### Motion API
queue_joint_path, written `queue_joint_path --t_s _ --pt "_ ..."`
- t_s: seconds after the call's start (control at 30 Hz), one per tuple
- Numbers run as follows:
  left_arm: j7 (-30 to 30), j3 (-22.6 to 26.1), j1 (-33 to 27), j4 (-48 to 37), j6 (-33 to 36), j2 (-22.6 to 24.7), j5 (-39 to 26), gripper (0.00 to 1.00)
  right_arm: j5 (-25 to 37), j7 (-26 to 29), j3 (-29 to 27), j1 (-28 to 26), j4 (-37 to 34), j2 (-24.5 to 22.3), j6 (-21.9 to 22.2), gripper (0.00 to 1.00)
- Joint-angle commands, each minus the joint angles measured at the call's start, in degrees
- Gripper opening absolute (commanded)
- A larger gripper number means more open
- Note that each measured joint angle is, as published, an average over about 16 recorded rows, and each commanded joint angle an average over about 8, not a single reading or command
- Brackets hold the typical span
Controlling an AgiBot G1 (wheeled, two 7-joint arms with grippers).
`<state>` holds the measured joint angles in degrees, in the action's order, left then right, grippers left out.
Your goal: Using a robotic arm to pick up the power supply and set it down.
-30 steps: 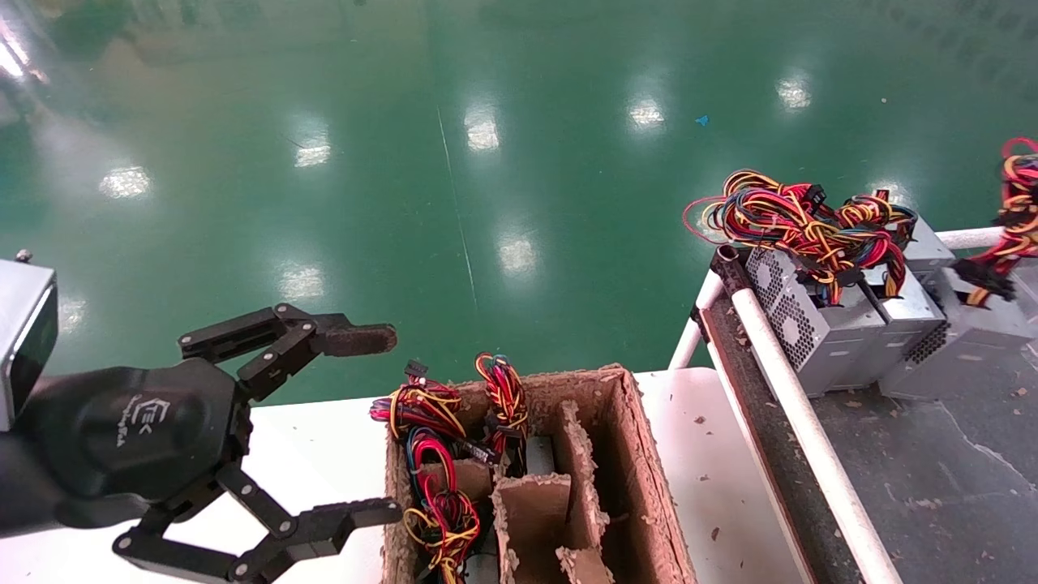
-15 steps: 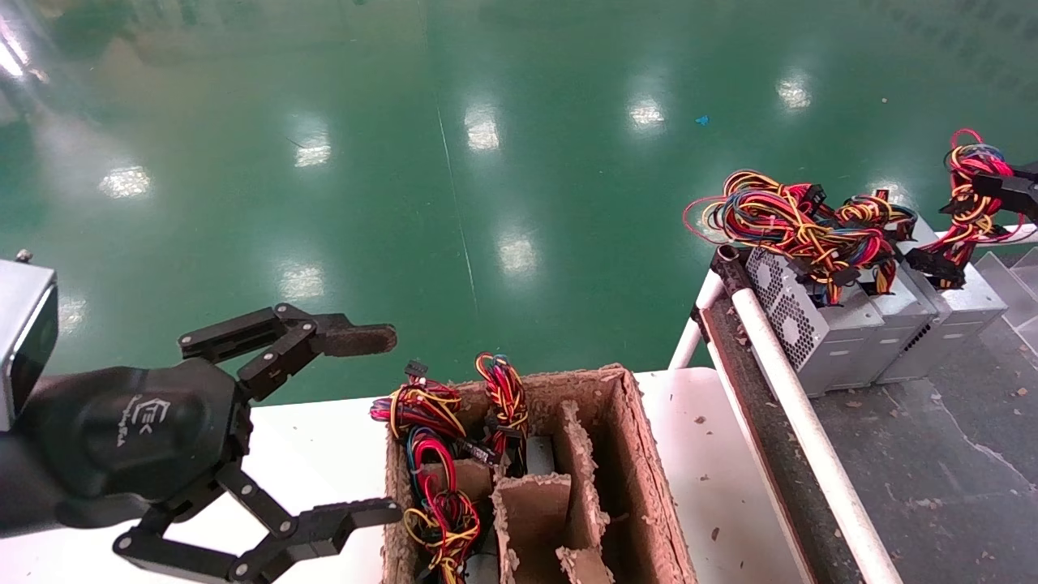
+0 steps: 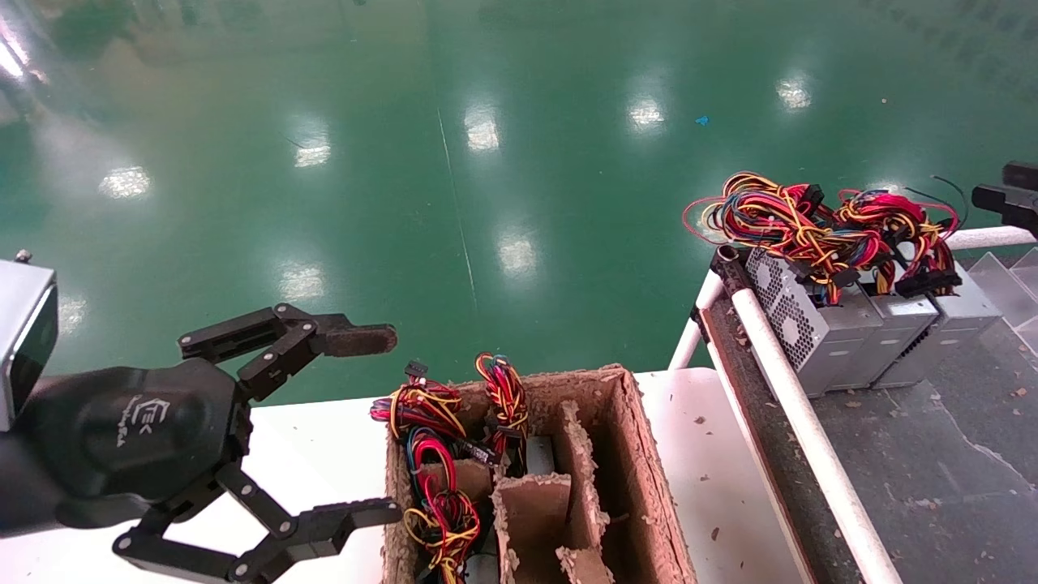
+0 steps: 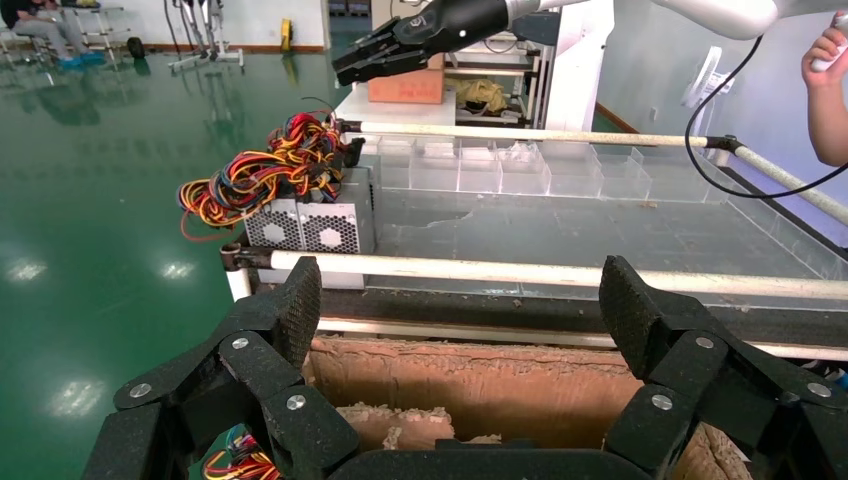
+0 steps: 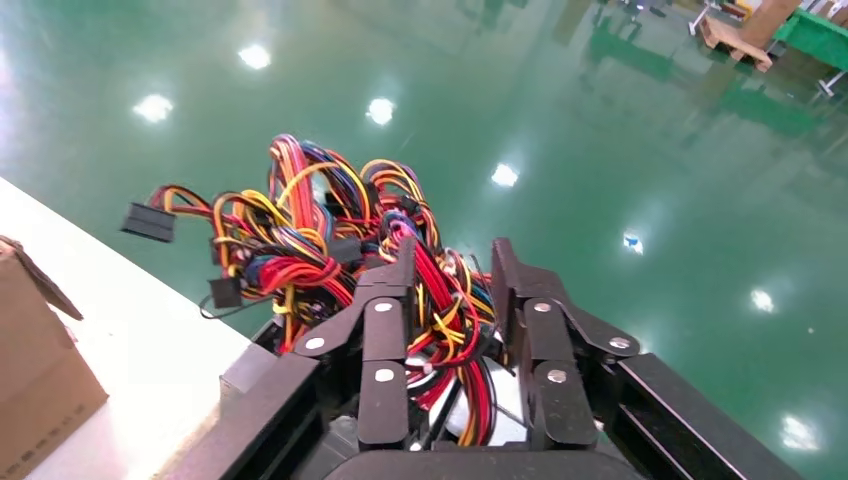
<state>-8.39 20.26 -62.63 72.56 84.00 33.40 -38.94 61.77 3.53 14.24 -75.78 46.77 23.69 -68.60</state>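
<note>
One power supply [image 3: 945,320] (third in row), below right gripper [image 3: 1005,197]

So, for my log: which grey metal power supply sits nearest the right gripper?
The grey metal power supply at the row's right end; the other two lie farther from the right gripper.

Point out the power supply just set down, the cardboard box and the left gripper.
power supply [image 3: 957,318]: head view, grey top face.
cardboard box [image 3: 645,474]: head view, right wall.
left gripper [image 3: 381,422]: head view, between its fingers.
</note>
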Motion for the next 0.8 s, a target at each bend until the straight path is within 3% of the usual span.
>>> queue_joint_path --t_s 0.03,0.8 --pt "0.00 0.00 0.00 0.00 0.00 0.00 0.00 1.00 -1.27 -0.17 -0.68 0.90 0.45 -0.55 -0.39 1.00" --pt "0.02 0.01 0.00 -0.03 0.00 0.00 0.02 1.00 -8.67 1.82 -0.60 5.85 9.67 3.20 -6.40 1.00"
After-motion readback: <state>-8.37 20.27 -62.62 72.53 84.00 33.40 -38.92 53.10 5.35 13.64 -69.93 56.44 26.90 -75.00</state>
